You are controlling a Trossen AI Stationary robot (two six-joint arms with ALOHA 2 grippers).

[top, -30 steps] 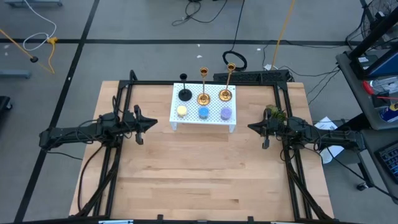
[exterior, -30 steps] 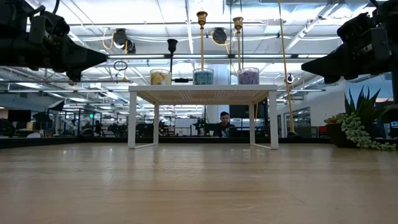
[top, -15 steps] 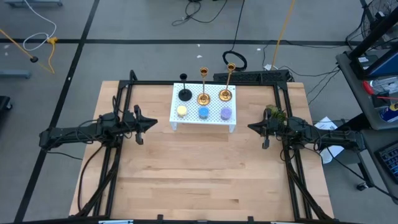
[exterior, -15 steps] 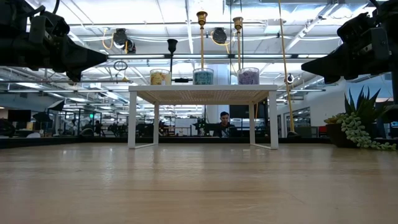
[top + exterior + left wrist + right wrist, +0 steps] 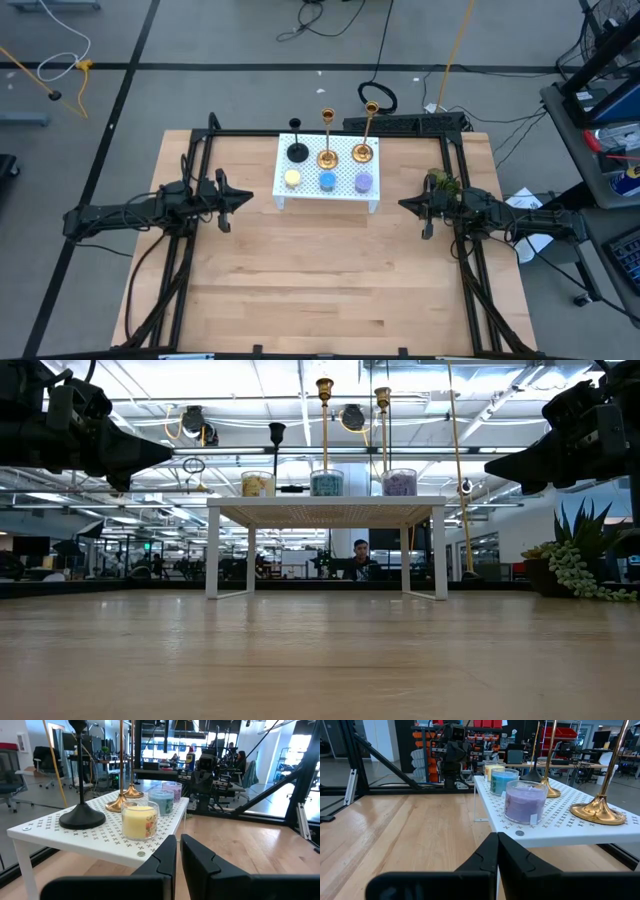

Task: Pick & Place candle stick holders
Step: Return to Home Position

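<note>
A white perforated stand (image 5: 310, 165) sits at the table's far middle on its legs. On its top stand a short black candle stick holder (image 5: 297, 152) and two brass ones (image 5: 327, 158) (image 5: 364, 152), each on its round base. In front of them sit yellow (image 5: 292, 179), blue (image 5: 327, 181) and lavender (image 5: 364, 182) glass pieces. My left gripper (image 5: 248, 198) hovers left of the stand, level, shut and pointing at it, with nothing in it (image 5: 177, 845). My right gripper (image 5: 402, 205) hovers right of the stand, level and shut, also with nothing in it (image 5: 497, 840).
A small green plant (image 5: 440, 182) stands beside my right arm at the table's right edge. Black frame rails (image 5: 200, 150) run along the left, right and far sides. A power strip (image 5: 405, 123) lies behind the far edge. Bare wood (image 5: 320, 270) stretches toward the near edge.
</note>
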